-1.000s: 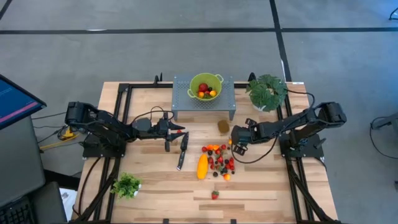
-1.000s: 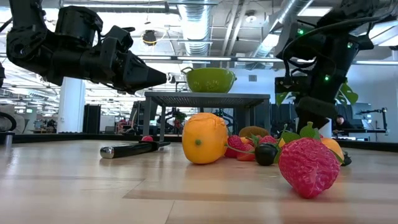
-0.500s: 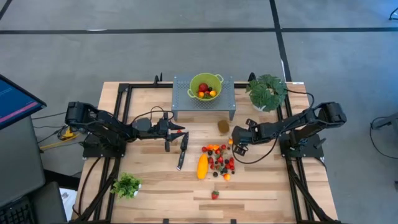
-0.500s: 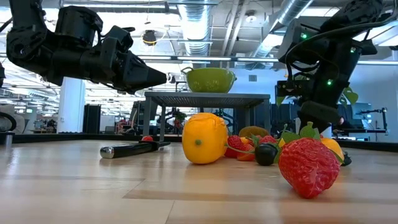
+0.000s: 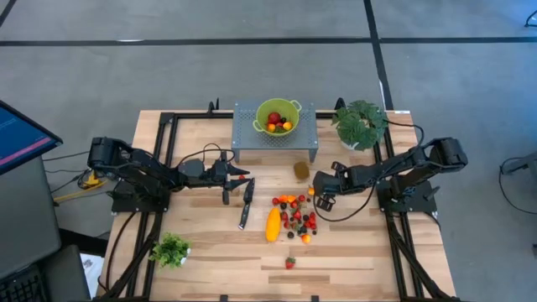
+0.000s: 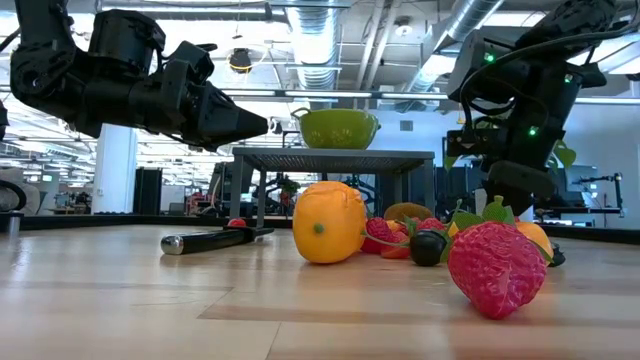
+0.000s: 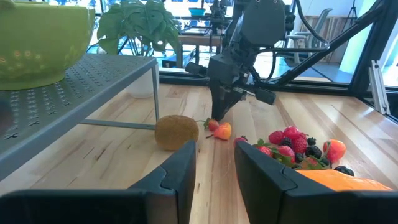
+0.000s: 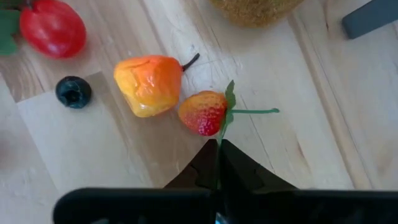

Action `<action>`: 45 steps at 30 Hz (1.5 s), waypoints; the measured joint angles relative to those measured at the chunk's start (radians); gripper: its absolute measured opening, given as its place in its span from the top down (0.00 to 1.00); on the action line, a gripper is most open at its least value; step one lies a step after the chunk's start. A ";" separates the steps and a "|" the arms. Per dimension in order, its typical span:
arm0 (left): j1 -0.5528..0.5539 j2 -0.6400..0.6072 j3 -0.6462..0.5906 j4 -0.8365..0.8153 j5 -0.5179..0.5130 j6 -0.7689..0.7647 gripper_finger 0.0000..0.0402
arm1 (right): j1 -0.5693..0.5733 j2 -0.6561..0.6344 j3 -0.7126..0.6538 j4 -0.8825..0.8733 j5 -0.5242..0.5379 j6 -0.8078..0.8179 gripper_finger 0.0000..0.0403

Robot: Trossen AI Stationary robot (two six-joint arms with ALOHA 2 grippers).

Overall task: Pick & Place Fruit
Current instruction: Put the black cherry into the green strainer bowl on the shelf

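1. The right gripper (image 8: 217, 146) hangs low over the desk (image 5: 352, 252), fingers pressed together with the strawberry's thin leaf between them, tips just beside the small strawberry (image 8: 204, 112).
2. The left gripper (image 5: 245, 177) hovers near the knife (image 5: 246, 201), fingers slightly apart, holding nothing.
3. Most fruit (image 5: 295, 214) lies scattered mid-desk; some sits in the green bowl (image 5: 262, 111).

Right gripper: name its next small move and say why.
Probably lift it slightly. The right gripper is shut on the leaf of the small strawberry, which lies on the table; a short lift would test that thin pinch.
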 joint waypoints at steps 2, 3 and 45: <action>0.000 0.000 0.000 0.000 0.000 0.000 0.74 | 0.000 -0.001 0.000 -0.002 0.000 0.000 1.00; 0.000 0.000 0.000 0.000 0.000 0.000 0.74 | 0.000 -0.001 0.001 -0.003 0.001 0.000 1.00; 0.000 0.000 0.000 0.000 0.000 0.000 0.74 | -0.240 -0.001 0.569 0.234 0.005 -0.542 1.00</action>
